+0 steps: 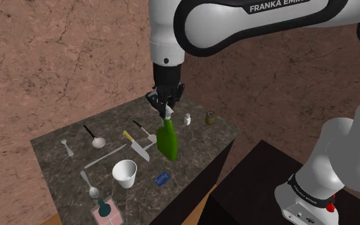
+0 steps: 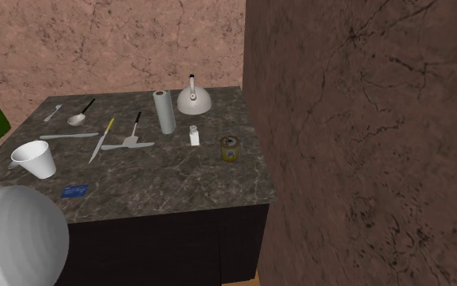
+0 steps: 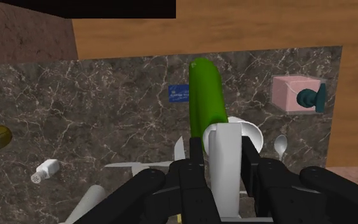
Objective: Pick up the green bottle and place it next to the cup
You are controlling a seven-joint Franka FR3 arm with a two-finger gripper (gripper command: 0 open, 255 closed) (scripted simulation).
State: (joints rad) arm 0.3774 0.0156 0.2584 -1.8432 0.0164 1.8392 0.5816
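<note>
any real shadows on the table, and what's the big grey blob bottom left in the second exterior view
Shoulder view: flat even light, no clear shadow under the cup or the held green bottle. Second exterior view: the blob looks like the arm close to the camera, cut off by the frame. Wrist view: the bottle looks foreshortened.

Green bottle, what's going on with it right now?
The arm's jaws are shut on the green bottle at its white-capped neck, holding it in the air above the dark stone-patterned table, its body hanging tilted. The white cup stands on the table, toward the shoulder view's lower left of the bottle. The bottle is not yet set down.
</note>
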